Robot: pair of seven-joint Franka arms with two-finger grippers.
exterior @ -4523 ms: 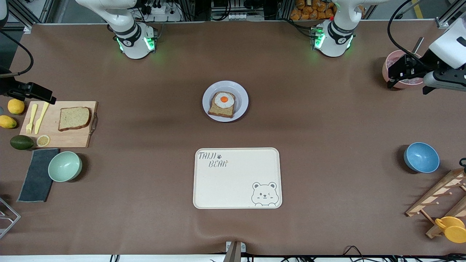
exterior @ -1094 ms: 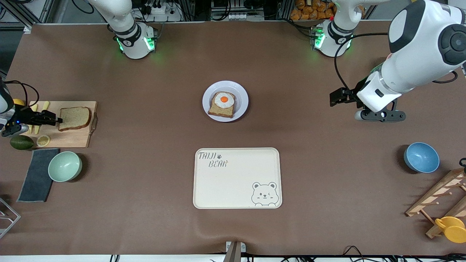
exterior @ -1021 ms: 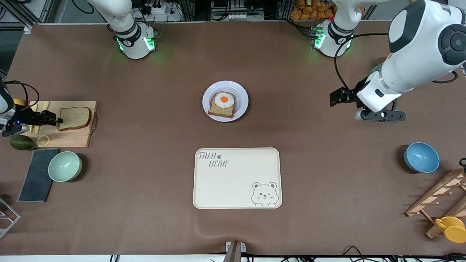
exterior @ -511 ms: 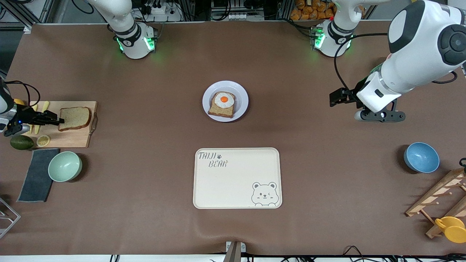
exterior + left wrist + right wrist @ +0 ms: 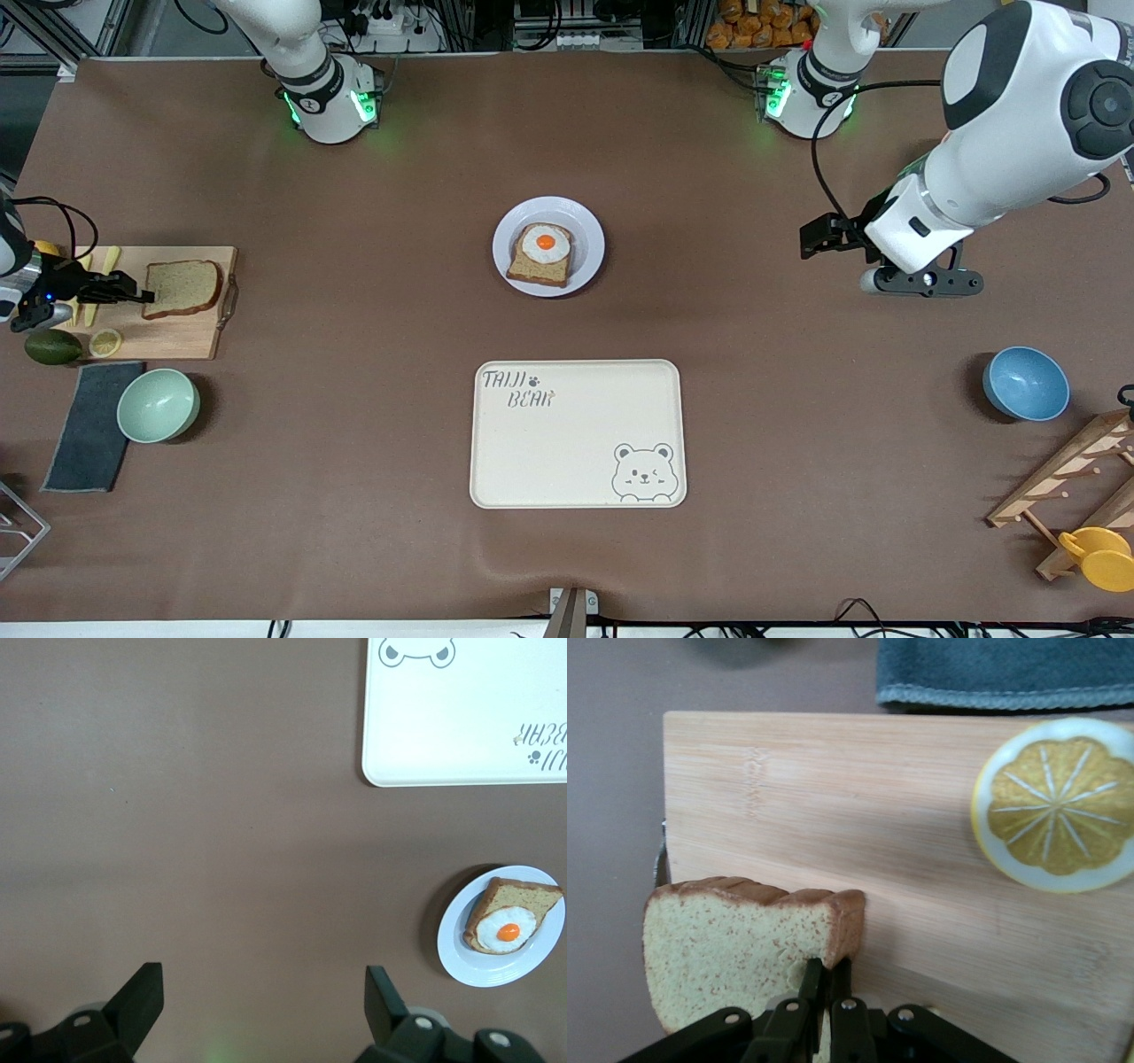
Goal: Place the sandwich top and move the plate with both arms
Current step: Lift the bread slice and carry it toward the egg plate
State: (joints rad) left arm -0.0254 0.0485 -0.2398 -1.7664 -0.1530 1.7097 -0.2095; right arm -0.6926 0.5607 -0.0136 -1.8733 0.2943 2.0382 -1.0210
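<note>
The sandwich top [image 5: 184, 288], a plain brown bread slice, lies on the wooden cutting board [image 5: 190, 332] at the right arm's end of the table. My right gripper [image 5: 146, 294] is shut on its crust edge, as the right wrist view shows with the slice [image 5: 726, 939] between the gripper's [image 5: 824, 979] closed fingers. The lavender-white plate [image 5: 589, 226] stands mid-table with the egg-topped slice [image 5: 540, 252] on it. My left gripper [image 5: 808, 241] is open and empty over bare table toward the left arm's end. The left wrist view shows the plate [image 5: 452, 950] well away from that gripper [image 5: 261, 1010].
A cream bear-printed tray [image 5: 576, 434] lies nearer the camera than the plate. The board also holds a lemon slice [image 5: 104, 342] and yellow cutlery [image 5: 108, 259]. An avocado [image 5: 51, 346], grey cloth [image 5: 89, 425] and mint bowl [image 5: 158, 405] lie beside it. A blue bowl [image 5: 1025, 383] and wooden rack [image 5: 1063, 483] are at the left arm's end.
Since the earliest frame my right gripper has come down to the bread slice and the left arm has swung in over the table. In the last second both have barely moved.
</note>
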